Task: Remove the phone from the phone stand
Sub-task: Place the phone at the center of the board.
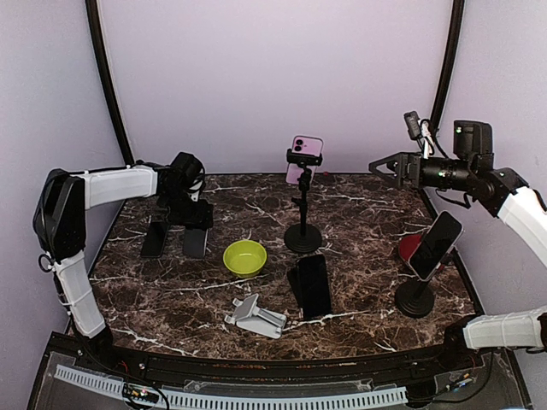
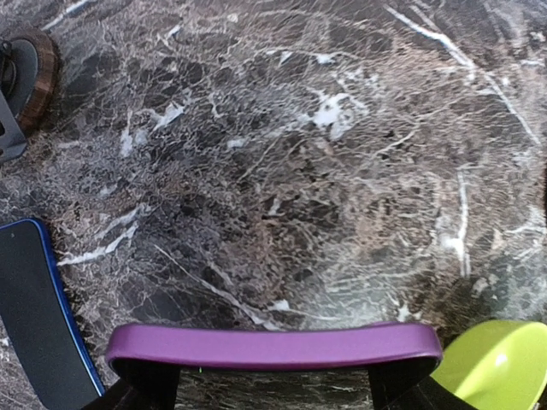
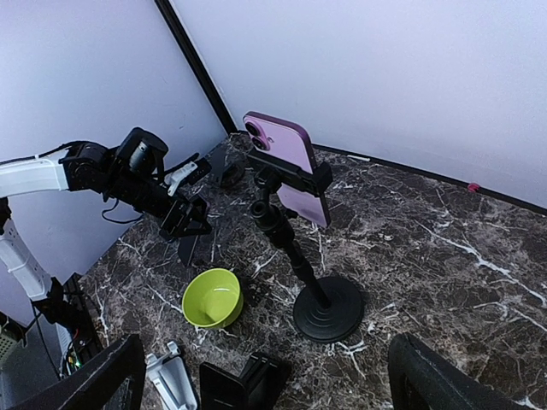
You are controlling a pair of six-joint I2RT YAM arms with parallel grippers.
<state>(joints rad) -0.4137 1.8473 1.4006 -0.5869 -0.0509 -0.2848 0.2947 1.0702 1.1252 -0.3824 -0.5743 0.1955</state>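
A pink phone (image 1: 305, 157) sits clamped on a tall black stand (image 1: 302, 236) at the table's middle back; it also shows in the right wrist view (image 3: 286, 162). A second phone (image 1: 434, 244) leans on a short black stand (image 1: 414, 300) at the right. My left gripper (image 1: 195, 220) is low over the table at the back left, shut on the edge of a purple phone (image 2: 273, 346). My right gripper (image 1: 385, 166) is open and empty, high in the air to the right of the pink phone, its fingers (image 3: 444, 376) wide apart.
A green bowl (image 1: 245, 257) stands near the middle. A black phone (image 1: 314, 286) on a low holder and a grey stand (image 1: 256, 318) lie near the front. A blue-edged phone (image 2: 30, 320) lies left of my left gripper. A red object (image 1: 409, 248) sits behind the right stand.
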